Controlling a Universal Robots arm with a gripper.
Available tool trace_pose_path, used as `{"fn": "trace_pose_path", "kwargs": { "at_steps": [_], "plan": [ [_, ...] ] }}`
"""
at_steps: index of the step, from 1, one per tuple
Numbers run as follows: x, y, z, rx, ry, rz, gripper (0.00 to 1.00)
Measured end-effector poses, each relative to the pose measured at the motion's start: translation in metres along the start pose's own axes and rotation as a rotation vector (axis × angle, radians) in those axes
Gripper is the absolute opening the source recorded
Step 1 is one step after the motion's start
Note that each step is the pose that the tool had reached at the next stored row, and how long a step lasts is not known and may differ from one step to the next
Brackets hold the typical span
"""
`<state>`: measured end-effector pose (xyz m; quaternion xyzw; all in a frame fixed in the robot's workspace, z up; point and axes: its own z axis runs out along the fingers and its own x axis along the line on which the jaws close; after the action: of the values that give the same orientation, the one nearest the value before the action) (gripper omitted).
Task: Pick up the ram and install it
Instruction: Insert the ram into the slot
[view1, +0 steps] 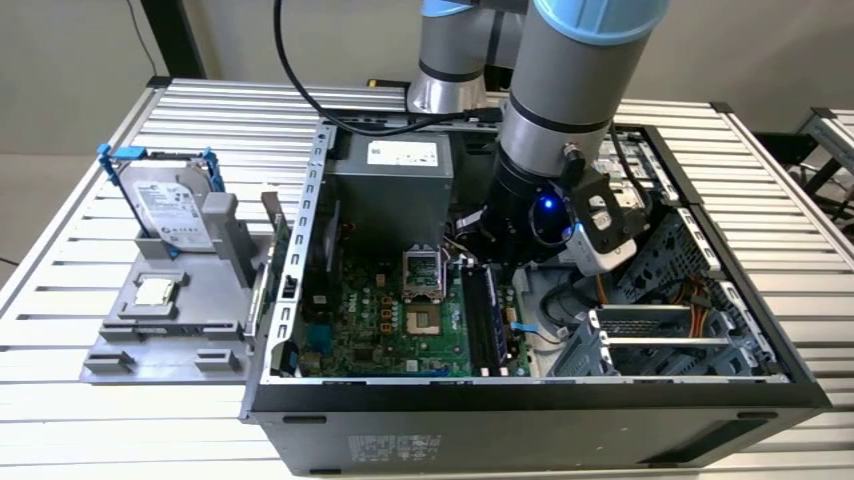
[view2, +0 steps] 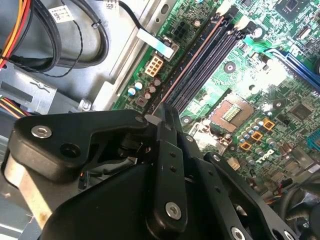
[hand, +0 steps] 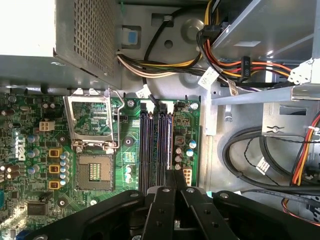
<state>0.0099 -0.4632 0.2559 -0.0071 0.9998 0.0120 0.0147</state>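
Note:
In the second wrist view the ram (view2: 192, 60) shows as a thin brownish edge standing along the outermost of the black memory slots (view2: 210, 55) on the green motherboard (view2: 280, 85). Its near end runs in between the fingertips of my gripper (view2: 162, 112), whose black fingers are shut on it. The first wrist view has the gripper (hand: 175, 175) directly over the slots (hand: 146, 145), beside the open processor socket (hand: 92, 167). Seen from the exterior view, the gripper (view1: 497, 270) reaches down into the open computer case (view1: 534, 400) above the slots (view1: 487, 320).
A silver hard drive (view1: 167, 205) in a blue-handled frame stands on a grey fixture (view1: 160, 330) at the exterior view's left, outside the case. Inside are the grey power supply (view1: 394, 180), cable bundles (hand: 240, 60) and a drive cage (view1: 667, 330). Everything rests on a slatted metal table (view1: 80, 270).

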Motion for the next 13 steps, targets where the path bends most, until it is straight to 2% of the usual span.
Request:
{"fn": "trace_pose_path", "kwargs": {
  "at_steps": [6,13],
  "plan": [
    [0.0000,0.0000,0.0000,-0.0002,0.0001,-0.008,0.00],
    [0.0000,0.0000,0.0000,-0.0024,0.0020,-0.083,0.00]
  ]
}}
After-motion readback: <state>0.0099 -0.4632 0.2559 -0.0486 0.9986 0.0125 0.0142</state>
